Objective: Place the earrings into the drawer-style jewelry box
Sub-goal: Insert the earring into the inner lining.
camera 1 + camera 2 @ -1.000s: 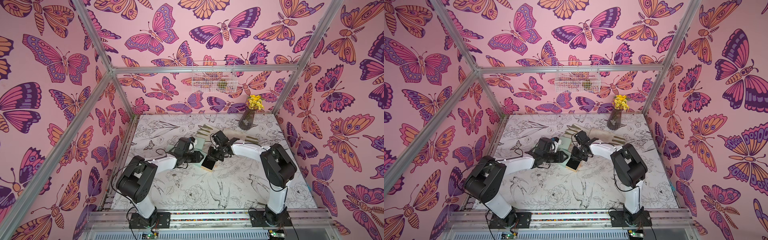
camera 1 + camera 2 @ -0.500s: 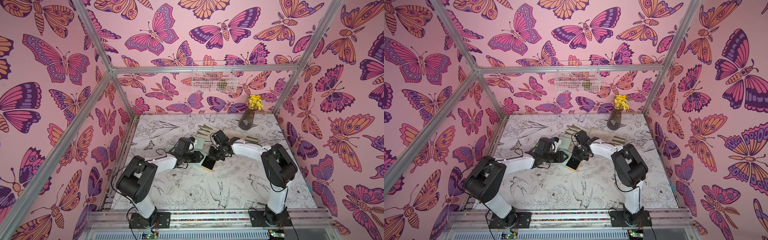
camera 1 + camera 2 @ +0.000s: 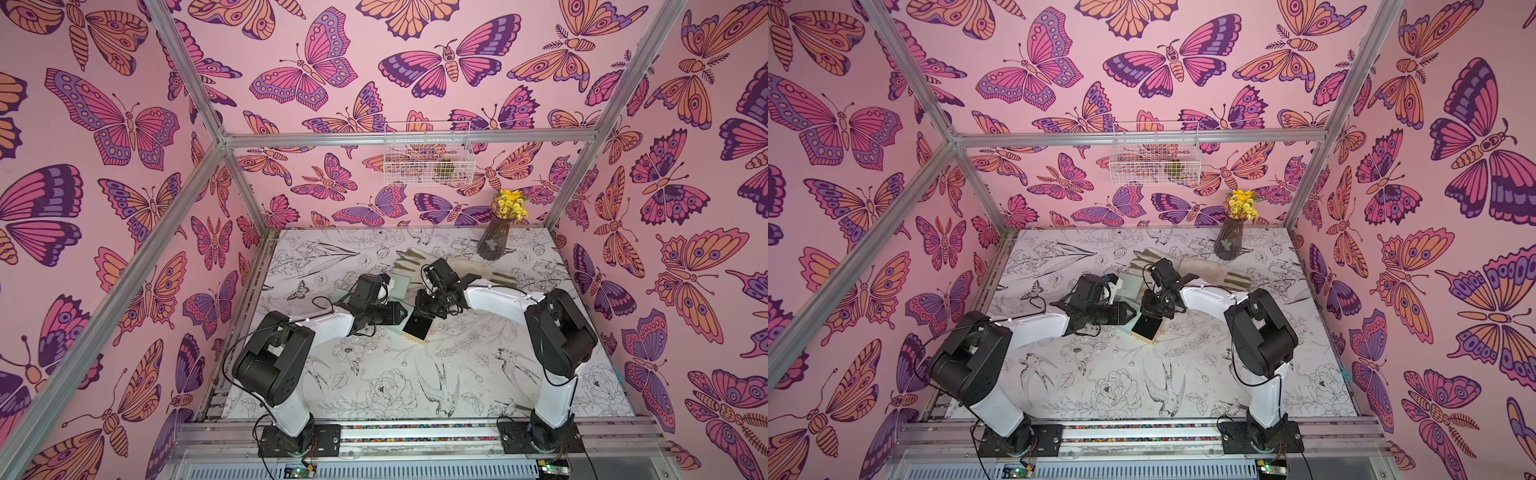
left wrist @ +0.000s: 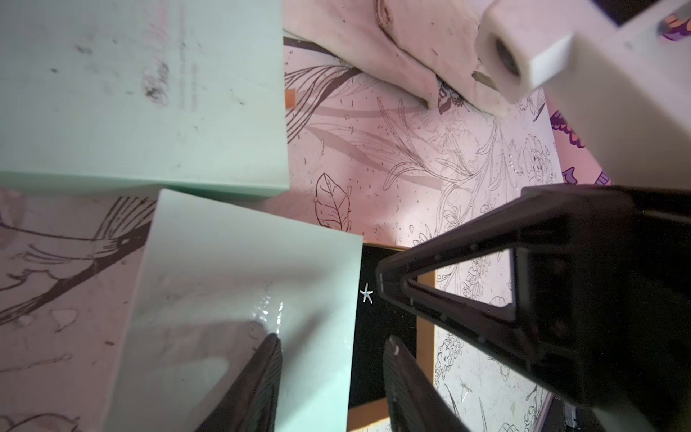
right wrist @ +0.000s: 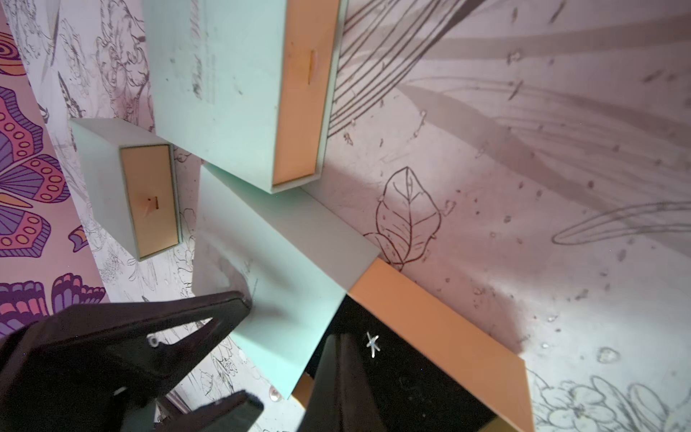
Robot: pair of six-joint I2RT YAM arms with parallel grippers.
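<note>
The star earring (image 4: 366, 293), lying in the open drawer (image 5: 430, 306) beside the pressed-together right fingers (image 4: 411, 262), looks tiny, light and slippery, best pinched across its arms, while the left fingers (image 4: 261, 374) stand apart over the sleeve (image 4: 243, 269).

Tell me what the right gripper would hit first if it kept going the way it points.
Most likely the black lining of the open drawer, right beside the star earring. The shut right gripper points down at that spot. Depth is unclear, so it may clip the earring itself.
</note>
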